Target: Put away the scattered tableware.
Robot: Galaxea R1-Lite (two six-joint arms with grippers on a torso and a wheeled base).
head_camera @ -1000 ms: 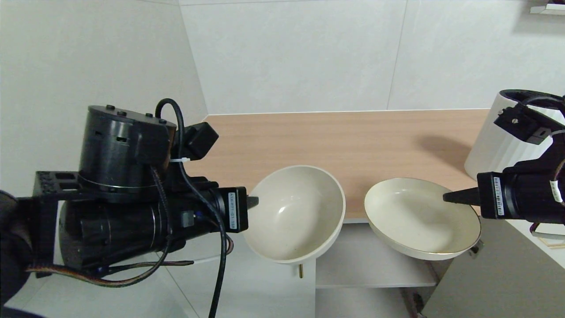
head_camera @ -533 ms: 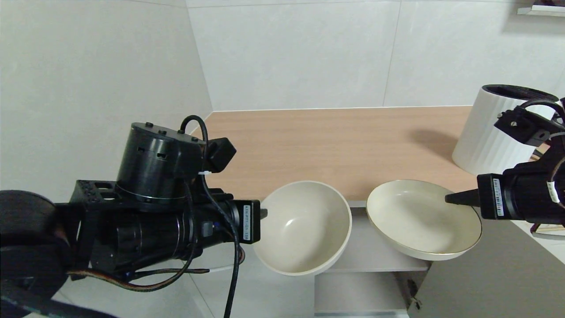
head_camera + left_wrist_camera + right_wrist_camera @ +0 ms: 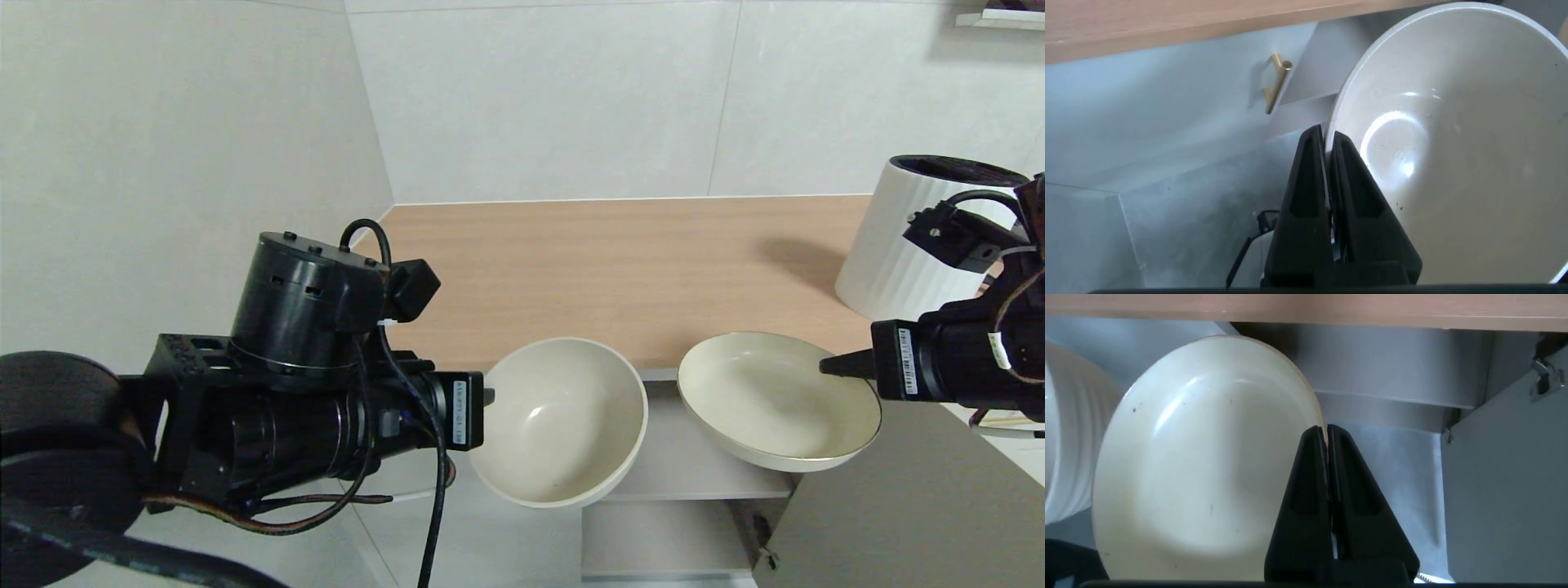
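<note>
Bowl (image 3: 563, 420) is hanging just off the near edge of the surface (image 3: 620, 261), over a shelf (image 3: 694, 482), its rim pinched tight in the left tool (image 3: 488, 397). Plate (image 3: 775, 400) is hanging just beside it, its rim being gripped by the right tool (image 3: 833, 365).

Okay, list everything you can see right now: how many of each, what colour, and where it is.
counter: one, light wood, behind the dishes.
container: one, white and ribbed with a dark rim, at the counter's right end.
bowl: one, cream, held up by its rim in front of the counter's edge.
plate: one, cream, held up by its rim, to the bowl's right.
shelf: one, grey, under the counter.
cabinet door: one, grey, swung open at the right.
handle: one, brass, on a grey front under the counter.
left gripper: one, black, shut on the bowl.
right gripper: one, black, shut on the plate.
</note>
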